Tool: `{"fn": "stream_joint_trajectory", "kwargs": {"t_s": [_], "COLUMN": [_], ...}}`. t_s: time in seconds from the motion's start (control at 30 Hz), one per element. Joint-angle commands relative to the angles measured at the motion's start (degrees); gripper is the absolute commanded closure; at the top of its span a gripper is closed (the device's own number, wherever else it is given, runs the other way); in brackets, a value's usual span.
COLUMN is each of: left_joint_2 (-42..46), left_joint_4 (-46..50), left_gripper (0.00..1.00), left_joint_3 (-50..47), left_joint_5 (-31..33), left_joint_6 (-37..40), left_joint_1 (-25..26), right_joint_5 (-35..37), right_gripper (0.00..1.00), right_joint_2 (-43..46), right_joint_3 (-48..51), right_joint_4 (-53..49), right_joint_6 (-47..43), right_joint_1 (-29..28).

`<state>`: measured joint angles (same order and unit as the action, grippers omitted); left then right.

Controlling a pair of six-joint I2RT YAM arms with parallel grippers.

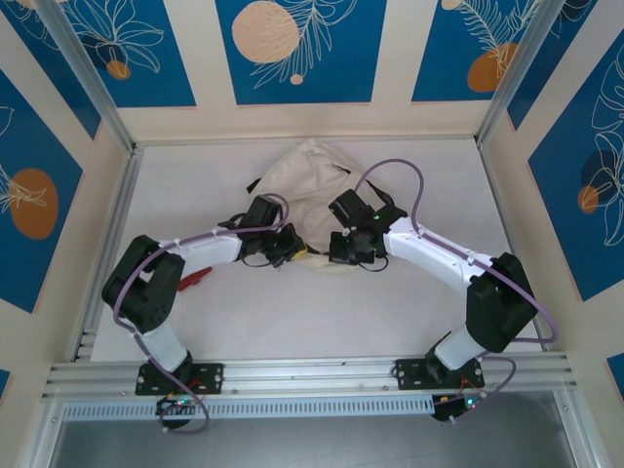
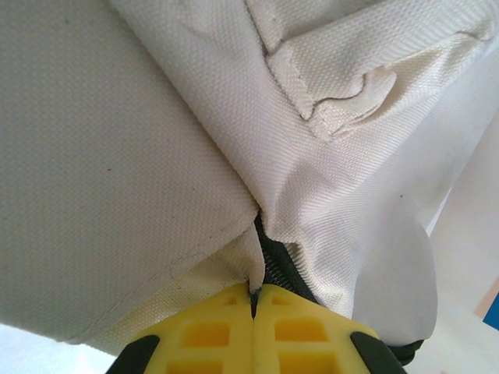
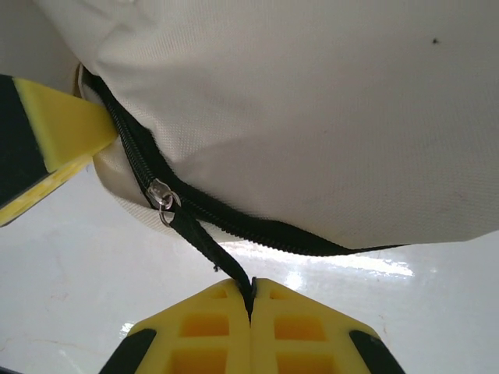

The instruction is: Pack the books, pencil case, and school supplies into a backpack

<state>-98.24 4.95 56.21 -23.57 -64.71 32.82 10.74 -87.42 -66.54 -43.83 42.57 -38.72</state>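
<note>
Pinching the bag (image 2: 117,156) in my left end effector (image 2: 253,294) and its zip pull (image 3: 199,234) in my right end effector (image 3: 251,292), I reckon packing is mostly done.

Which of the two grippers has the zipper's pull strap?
The right gripper, shut on the black pull strap hanging from the metal slider. The left gripper instead pinches the canvas of the backpack beside its zipper.

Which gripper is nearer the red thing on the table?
Left. The left gripper grips the backpack just right of the red thing; the right gripper is farther right.
</note>
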Motion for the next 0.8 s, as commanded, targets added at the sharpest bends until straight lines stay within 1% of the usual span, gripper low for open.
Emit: {"fn": "stream_joint_trajectory", "kwargs": {"t_s": [0.0,0.1,0.17,0.27,0.4,0.47,0.67,0.77], "left_joint_2": [0.54,0.33,0.06,0.56,1.89,2.21,3.45,4.01], "left_joint_4": [6.19,4.66,4.15,3.36,3.34,3.31,2.75,1.96], "left_gripper": [1.00,1.00,1.00,1.00,1.00,1.00,1.00,1.00], "left_joint_3": [-0.22,0.20,0.81,1.01,0.67,0.51,-0.95,-2.10], "left_joint_5": [7.27,5.56,4.29,3.42,3.49,3.20,3.55,3.37], "left_joint_6": [2.73,3.84,4.50,4.83,5.24,5.38,5.55,5.52], "left_joint_1": [-2.43,-2.34,-2.37,-2.35,-2.43,-2.44,-3.59,-4.40], "right_joint_5": [2.52,-12.98,-20.52,-25.32,-26.31,-27.65,-27.17,-27.04], "right_gripper": [1.00,1.00,1.00,1.00,1.00,1.00,1.00,1.00], "right_joint_2": [1.23,-0.18,-2.99,-6.90,-9.85,-9.98,-8.56,-9.63], "right_joint_3": [-1.09,-1.99,-4.62,-7.84,-8.44,-6.88,-1.28,-0.69], "right_joint_4": [-4.01,5.88,10.45,14.18,17.61,20.53,25.70,26.35], "right_joint_6": [-1.33,-6.14,-6.95,-6.49,-5.33,-4.59,-0.83,2.00], "right_joint_1": [0.40,-0.42,-1.83,-3.06,-2.44,-1.72,0.98,2.58]}}
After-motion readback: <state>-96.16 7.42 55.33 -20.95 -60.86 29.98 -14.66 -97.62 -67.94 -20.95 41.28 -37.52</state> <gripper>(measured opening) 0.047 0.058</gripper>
